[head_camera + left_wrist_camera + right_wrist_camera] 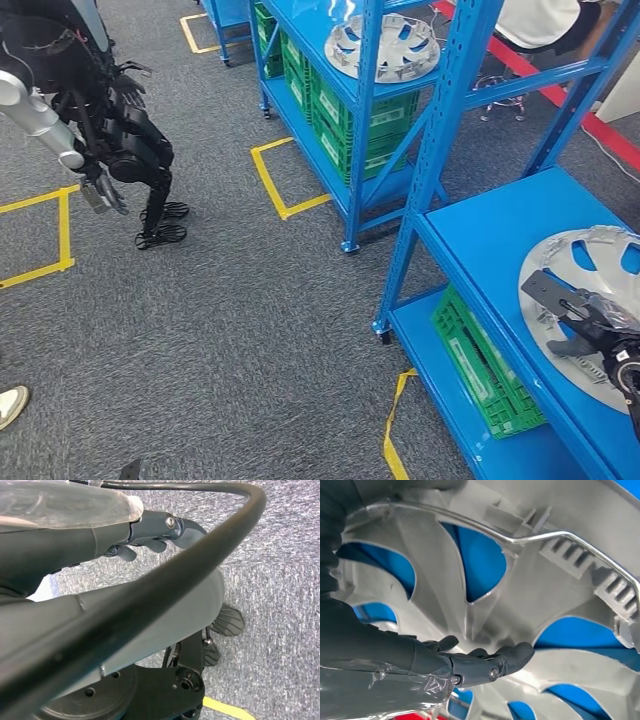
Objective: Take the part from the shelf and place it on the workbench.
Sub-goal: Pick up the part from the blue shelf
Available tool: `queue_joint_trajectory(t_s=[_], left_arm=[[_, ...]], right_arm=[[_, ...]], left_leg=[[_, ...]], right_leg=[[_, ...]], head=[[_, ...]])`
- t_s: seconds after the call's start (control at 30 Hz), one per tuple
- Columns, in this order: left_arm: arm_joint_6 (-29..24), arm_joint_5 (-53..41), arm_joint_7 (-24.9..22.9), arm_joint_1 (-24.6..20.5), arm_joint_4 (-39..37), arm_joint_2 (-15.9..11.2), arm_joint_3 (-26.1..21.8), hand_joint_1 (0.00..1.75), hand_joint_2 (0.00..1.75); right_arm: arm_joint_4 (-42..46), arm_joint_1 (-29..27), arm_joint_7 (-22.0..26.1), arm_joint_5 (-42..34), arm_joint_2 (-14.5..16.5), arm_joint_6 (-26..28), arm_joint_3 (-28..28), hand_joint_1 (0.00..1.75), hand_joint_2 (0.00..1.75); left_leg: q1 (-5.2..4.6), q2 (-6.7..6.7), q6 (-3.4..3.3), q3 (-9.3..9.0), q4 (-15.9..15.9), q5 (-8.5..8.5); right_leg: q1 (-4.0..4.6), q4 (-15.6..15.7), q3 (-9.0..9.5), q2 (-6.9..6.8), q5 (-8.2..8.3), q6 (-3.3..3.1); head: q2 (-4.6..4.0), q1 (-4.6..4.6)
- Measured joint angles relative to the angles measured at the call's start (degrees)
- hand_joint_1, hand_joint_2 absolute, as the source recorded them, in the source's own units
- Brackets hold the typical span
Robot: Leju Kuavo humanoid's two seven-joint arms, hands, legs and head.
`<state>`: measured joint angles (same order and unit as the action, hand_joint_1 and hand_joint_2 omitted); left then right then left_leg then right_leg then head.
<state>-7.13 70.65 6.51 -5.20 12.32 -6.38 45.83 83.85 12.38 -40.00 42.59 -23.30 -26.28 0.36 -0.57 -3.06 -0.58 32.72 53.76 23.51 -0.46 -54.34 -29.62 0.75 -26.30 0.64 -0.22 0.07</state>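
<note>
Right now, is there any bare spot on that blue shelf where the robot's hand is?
Yes: the bare blue shelf top left of the silver plastic wheel cover. It is crowded at the cover, where the right hand reaches.

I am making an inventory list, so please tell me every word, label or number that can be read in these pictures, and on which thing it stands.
No text can be read.
White labels on the far green crates: too small and blurred.
White label on the near green crate: blurred, unreadable.
Wheel cover under the right hand: no writing visible.
</note>
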Motion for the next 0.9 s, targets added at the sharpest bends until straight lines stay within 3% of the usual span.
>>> queue_joint_trajectory(t_s=[0.1, 0.7, 0.83, 0.9], left_arm=[[0.15, -0.07, 0.01, 0.0, -0.01, -0.01, 0.0, 0.0, 0.0], [0.23, -0.09, 0.01, -0.04, 0.01, -0.02, 0.0, 0.0, 0.0], [0.37, -0.08, 0.15, -0.04, -0.01, -0.05, 0.0, 0.0, 1.75], [0.38, -0.05, 0.62, -0.03, -0.01, -0.07, 0.0, 0.0, 1.75]], right_arm=[[0.55, -0.69, 0.02, -1.21, 0.56, 0.01, -0.8, 1.75, 1.75], [1.78, -1.2, 0.11, -4.07, 1.31, 1.25, -1.9, 1.75, 1.75], [1.83, -1.36, 0.11, -5.93, 1.31, 1.65, -1.89, 1.75, 1.75], [1.83, -1.41, 0.1, -6.88, 1.3, 2.1, -1.89, 1.75, 1.75]], left_leg=[[0.0, 0.0, 0.0, -0.01, 0.0, 0.0], [0.0, 0.01, 0.0, -0.04, 0.0, 0.0], [-0.01, 0.01, 0.0, -0.06, 0.0, 0.0], [-0.01, 0.01, 0.0, -0.06, 0.0, 0.0]], right_leg=[[0.0, 0.0, 0.01, 0.01, 0.0, 0.0], [0.0, 0.01, 0.03, 0.01, 0.0, 0.0], [-0.01, 0.01, 0.04, 0.0, 0.0, 0.0], [-0.01, 0.01, 0.05, 0.0, 0.0, 0.0]], head=[[0.0, -0.02], [0.0, -0.06], [0.0, -0.04], [0.0, -0.01]])
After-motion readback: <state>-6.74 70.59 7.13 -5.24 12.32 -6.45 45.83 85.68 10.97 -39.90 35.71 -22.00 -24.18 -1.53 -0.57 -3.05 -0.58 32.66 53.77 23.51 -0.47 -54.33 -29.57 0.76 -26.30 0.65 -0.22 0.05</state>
